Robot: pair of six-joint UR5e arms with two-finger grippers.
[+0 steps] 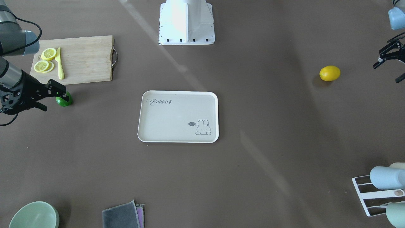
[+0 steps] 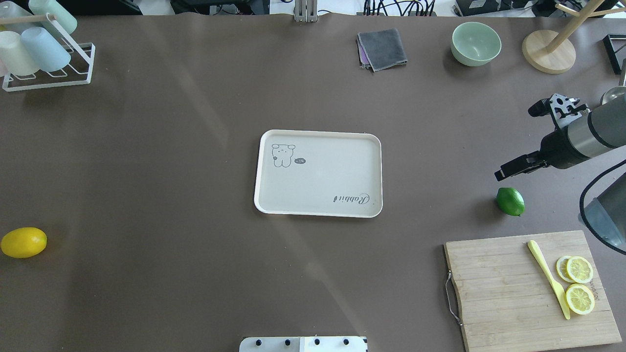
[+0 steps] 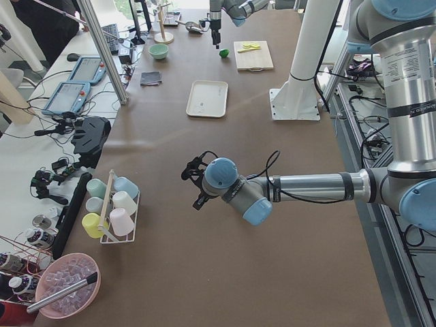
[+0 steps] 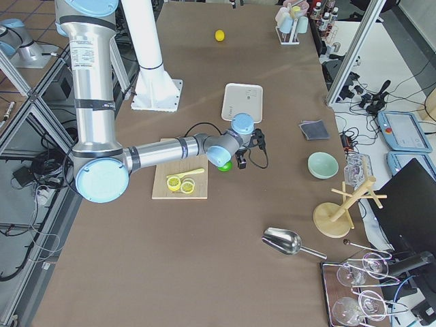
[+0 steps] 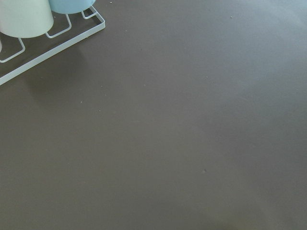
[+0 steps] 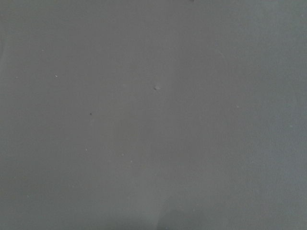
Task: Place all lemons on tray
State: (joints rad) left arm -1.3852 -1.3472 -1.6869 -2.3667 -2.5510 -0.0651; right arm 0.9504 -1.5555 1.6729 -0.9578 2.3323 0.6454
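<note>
Jaws spread wide and holding nothing, the right gripper [image 2: 516, 142] hangs just beside the dark green lemon [image 2: 510, 201], on the side away from the robot's base. In the front-facing view one fingertip overlaps the fruit, but whether it touches cannot be told. The green lemon lies on the brown table [image 2: 195, 274], between the gripper and the wooden cutting board [image 2: 508, 288], well apart from the tray [image 2: 323, 178].

The cream-white tray sits flat at the table's centre, bare, with its "Rabbit" lettering and bunny drawing showing. The yellow lemon [image 2: 23, 242] rests on the table far out on the robot's left, near the edge of the overhead view and well apart from the tray. The left gripper [image 1: 386, 74] hovers near that lemon without touching it, partly cut off by the picture's edge, its jaws parted and empty.

On the cutting board lie three round lemon slices [image 2: 579, 283] and a pale yellow knife [image 2: 547, 276] beside them. At the table's far side stand a mint-green bowl [image 2: 476, 44], a folded grey cloth [image 2: 382, 49] and a white wire rack [image 2: 49, 73] holding pastel cups.
</note>
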